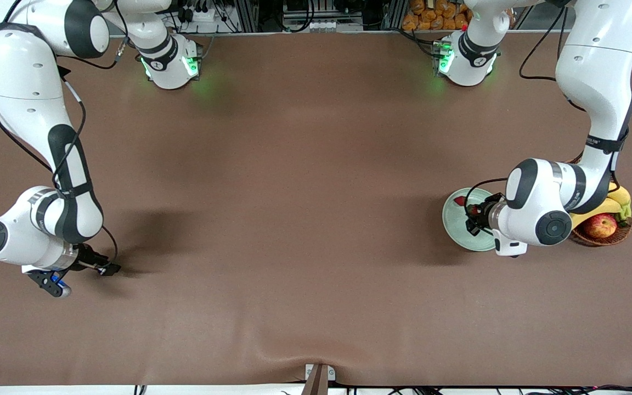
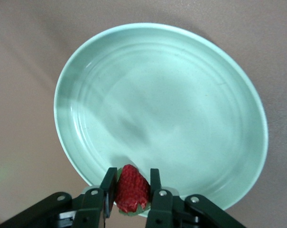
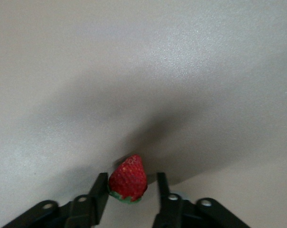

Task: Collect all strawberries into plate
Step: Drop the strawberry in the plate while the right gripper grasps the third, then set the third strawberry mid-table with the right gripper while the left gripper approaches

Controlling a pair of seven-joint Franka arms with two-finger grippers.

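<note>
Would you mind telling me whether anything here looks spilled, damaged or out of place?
Nothing stands out. The round pale mint-green plate lies flat and intact, one small red strawberry sits upright in the left gripper over it, another strawberry stands between the right gripper's fingers.

at my table's edge sits a wicker basket with an apple and bananas.
</note>
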